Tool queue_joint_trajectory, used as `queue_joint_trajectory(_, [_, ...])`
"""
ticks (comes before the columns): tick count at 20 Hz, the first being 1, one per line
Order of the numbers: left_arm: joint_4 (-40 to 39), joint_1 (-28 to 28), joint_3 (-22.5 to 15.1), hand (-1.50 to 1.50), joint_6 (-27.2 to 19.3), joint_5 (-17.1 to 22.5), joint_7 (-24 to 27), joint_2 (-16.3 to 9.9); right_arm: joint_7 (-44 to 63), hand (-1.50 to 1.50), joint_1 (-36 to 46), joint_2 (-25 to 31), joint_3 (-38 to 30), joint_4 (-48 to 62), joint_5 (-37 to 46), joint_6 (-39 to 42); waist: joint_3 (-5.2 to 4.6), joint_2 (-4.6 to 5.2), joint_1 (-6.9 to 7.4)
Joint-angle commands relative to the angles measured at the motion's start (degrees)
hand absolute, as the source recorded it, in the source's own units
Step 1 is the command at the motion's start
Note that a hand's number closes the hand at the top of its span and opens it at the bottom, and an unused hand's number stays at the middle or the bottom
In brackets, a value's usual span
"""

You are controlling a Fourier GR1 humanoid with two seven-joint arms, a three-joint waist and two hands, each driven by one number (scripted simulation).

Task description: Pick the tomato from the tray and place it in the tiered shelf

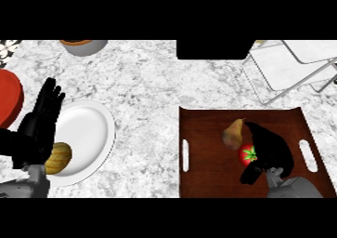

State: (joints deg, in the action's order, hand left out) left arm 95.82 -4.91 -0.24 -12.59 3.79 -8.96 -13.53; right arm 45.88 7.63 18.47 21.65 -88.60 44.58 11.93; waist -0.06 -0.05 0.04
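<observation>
**Surfaces and finishes**

You see a dark wooden tray (pixel 198 122) with matt finish on a polished marble-like counter (pixel 143 79). The white plate (pixel 92 128) looks smooth ceramic. The tiered shelf (pixel 284 65) seems pale metal. The tomato (pixel 248 153) is glossy.

Pear (pixel 232 134) upright-ish, brown. White plate (pixel 88 125) on marble tabletop (pixel 150 83), squash (pixel 59 158) on its near rim. Red object (pixel 5 100) left edge. Grey bowl (pixel 85 46) far left.

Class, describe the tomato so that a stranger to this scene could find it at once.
Find the dark brown tray with slot handles at the counter's right. Near its middle, under the right hand, lies the tomato. It is red and round with a green star-shaped stem, unlike the tan pear beside it.
</observation>
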Motion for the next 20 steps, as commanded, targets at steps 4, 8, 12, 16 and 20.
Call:
queue_joint_trajectory(4, [2.79, 1.88, 0.65, 0.00, 1.56, -0.22, -1.29, 0.70, -5.75, 1.50, 1.69, -2.15, 2.50, 7.89, 6.32, -1.38, 0.07, 0.07, 0.35])
queue_joint_trajectory(8, [2.54, 5.95, 1.69, 0.00, 4.07, 0.44, 3.28, 0.25, -7.17, 1.50, 2.64, -0.63, 2.63, 5.81, 9.73, -1.71, 0.05, 0.02, 0.47])
queue_joint_trajectory(12, [3.15, 3.80, -0.61, 0.00, 0.59, -2.64, 0.08, 2.24, -26.60, 1.50, -1.62, 11.40, -0.59, 3.44, 3.26, -0.36, 0.10, -0.01, 0.11])
queue_joint_trajectory(16, [0.63, -0.84, 2.78, 0.00, 2.20, 0.09, -0.88, 0.79, -42.30, 1.50, -3.04, 16.70, -4.20, 7.65, 0.72, -4.80, 0.11, 0.11, -0.04])
queue_joint_trajectory(20, [0.51, -0.25, 2.46, 0.00, 1.39, -1.68, 0.18, 1.83, -44.80, 1.50, -4.14, 16.97, -8.84, 2.41, -5.80, 1.14, 0.06, 0.01, -0.24])
